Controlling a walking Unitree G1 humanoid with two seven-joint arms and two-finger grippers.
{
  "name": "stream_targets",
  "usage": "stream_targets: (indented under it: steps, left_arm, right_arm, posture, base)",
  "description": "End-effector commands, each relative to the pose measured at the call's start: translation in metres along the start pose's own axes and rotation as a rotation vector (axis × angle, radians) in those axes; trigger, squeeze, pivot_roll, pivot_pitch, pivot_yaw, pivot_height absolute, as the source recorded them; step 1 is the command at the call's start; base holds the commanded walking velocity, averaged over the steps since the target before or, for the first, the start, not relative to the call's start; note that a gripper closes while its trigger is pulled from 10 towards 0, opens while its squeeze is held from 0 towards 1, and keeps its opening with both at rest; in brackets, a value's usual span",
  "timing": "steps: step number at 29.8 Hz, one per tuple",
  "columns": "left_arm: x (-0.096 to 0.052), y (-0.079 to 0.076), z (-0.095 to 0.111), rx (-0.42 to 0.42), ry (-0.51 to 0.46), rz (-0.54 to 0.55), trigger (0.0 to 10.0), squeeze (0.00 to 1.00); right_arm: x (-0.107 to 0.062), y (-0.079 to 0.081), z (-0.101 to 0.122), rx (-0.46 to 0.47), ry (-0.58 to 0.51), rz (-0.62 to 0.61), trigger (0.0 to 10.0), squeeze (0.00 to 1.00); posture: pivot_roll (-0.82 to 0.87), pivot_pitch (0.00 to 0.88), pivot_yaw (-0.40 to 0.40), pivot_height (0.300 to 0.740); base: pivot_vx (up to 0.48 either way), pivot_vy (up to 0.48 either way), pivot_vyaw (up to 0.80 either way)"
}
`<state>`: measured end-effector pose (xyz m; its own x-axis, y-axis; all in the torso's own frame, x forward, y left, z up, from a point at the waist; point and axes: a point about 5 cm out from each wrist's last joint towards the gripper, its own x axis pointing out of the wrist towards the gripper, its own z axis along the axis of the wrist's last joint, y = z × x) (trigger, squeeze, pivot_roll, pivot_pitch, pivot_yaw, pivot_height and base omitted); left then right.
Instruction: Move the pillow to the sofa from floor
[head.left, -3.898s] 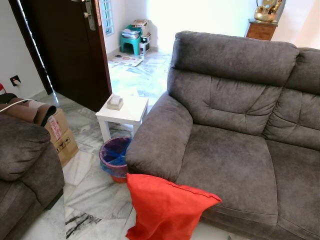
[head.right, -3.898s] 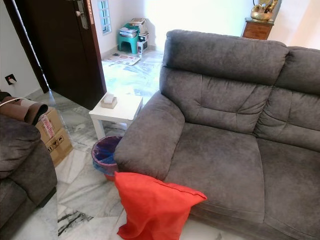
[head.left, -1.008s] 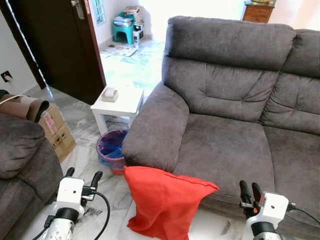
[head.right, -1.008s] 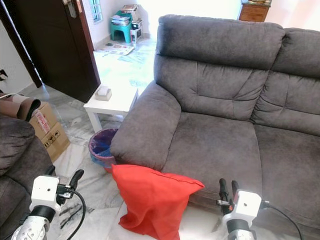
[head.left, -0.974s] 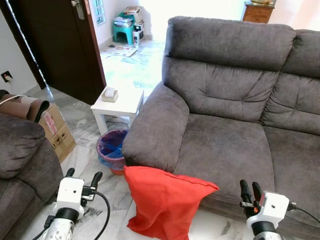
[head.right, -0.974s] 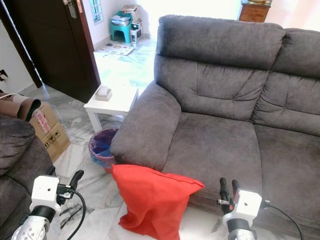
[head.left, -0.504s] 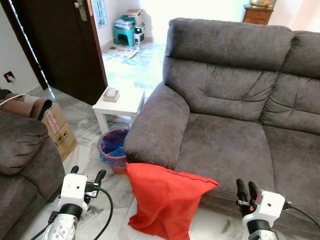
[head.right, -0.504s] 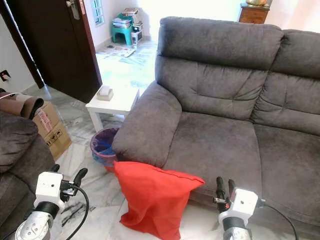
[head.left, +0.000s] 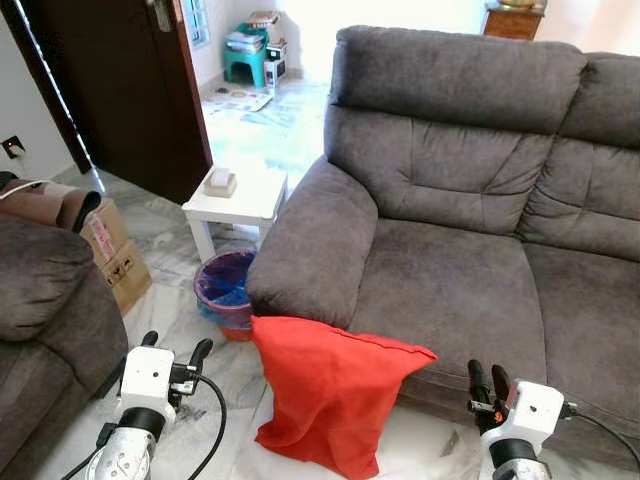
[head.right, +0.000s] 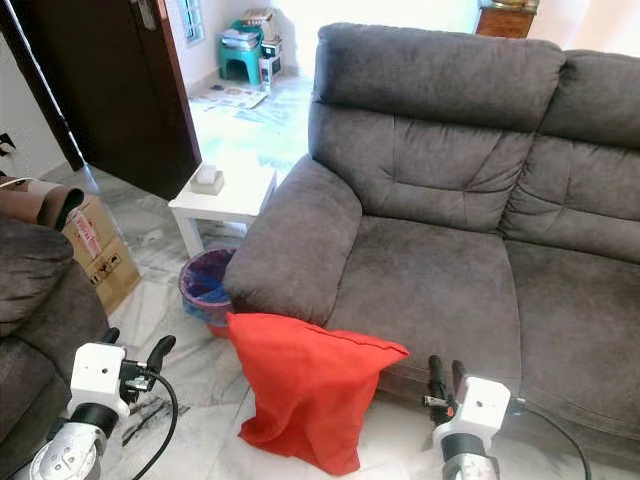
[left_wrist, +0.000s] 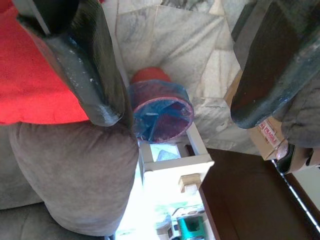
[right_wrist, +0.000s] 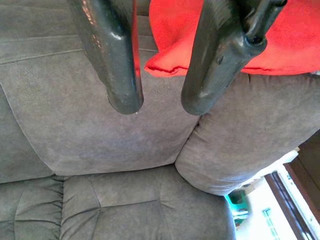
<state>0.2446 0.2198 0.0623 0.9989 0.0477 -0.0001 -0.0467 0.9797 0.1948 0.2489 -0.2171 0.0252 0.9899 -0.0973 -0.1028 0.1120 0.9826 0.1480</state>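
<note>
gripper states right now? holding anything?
Left gripper: open, empty, left of the red pillow.
Right gripper: narrowly open, empty, right of it.

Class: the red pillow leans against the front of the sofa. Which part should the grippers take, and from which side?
Probably the two top corners of the red pillow, one per gripper: left gripper from the armrest side, right gripper from the seat side. It stands slumped against the sofa, and its pointed right corner juts free, so the fabric there looks easy to pinch.

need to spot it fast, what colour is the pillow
Red pillow, clearest in the left eye view.
</note>
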Motion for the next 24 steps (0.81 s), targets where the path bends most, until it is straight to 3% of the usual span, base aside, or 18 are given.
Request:
stream_targets:
  steps: [1, 9, 24]
  left_arm:
    - [-0.0002, -0.0010, 0.0007, -0.002, 0.002, -0.005, 10.0, 0.00]
    - [-0.0011, -0.0003, 0.0001, -0.003, 0.007, 0.001, 10.0, 0.00]
    - [-0.0016, -0.0013, 0.0010, -0.006, 0.005, -0.003, 10.0, 0.00]
  right_arm:
    - [0.0009, 0.0006, 0.0013, 0.002, 0.000, 0.000, 10.0, 0.00]
    - [0.0018, 0.0069, -0.0028, 0.011, 0.027, 0.021, 10.0, 0.00]
    - [0.0009, 0.0072, -0.0042, 0.009, 0.024, 0.011, 10.0, 0.00]
  posture:
    - [-0.03, 0.103, 0.008, 0.676]
    - [-0.03, 0.101, 0.008, 0.646]
    - [-0.03, 0.103, 0.014, 0.646]
  base:
    - [0.000, 0.000, 0.00]
    - [0.000, 0.000, 0.00]
    - [0.000, 0.000, 0.00]
